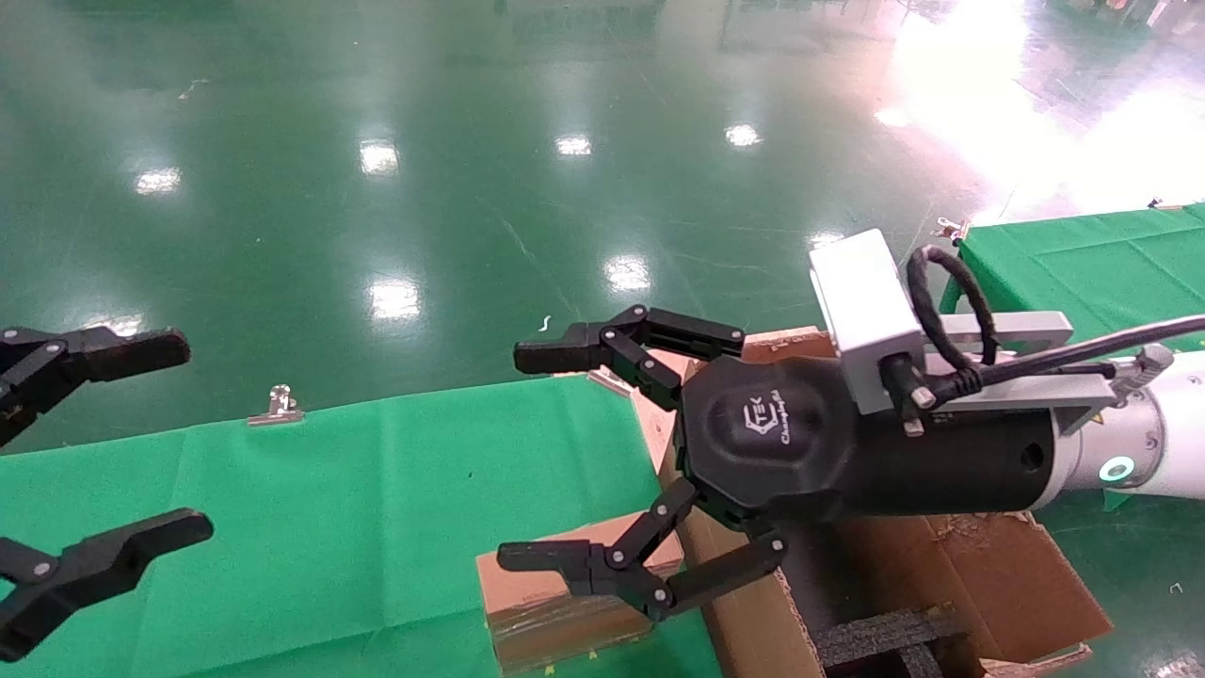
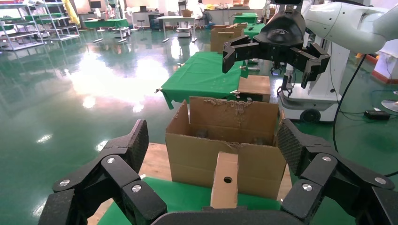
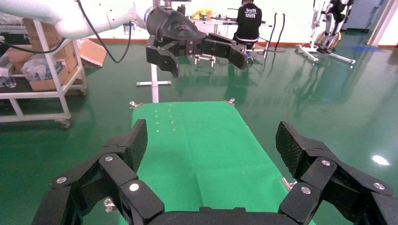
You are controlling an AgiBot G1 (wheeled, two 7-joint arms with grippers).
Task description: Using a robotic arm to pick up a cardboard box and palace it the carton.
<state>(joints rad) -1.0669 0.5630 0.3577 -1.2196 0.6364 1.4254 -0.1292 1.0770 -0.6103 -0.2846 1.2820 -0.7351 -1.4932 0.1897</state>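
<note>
The cardboard box [image 1: 565, 603] lies on the green table near its front edge, against the carton's wall [image 1: 753, 621]. In the left wrist view the box [image 2: 225, 180] shows its narrow side with the round hole, in front of the carton [image 2: 197, 154]. The carton has ragged flaps and black foam [image 1: 885, 636] inside. The robotic arm on the right holds my right gripper [image 1: 522, 456] open and empty above the box and the carton's edge. My left gripper [image 1: 188, 438] is open and empty at the far left, facing the box from a distance.
The green cloth table [image 1: 377, 490] has a metal clip [image 1: 278, 405] at its far edge. A second green table [image 1: 1083, 254] stands at the back right. The carton rests on a wooden board [image 2: 155, 159]. Shiny green floor lies beyond.
</note>
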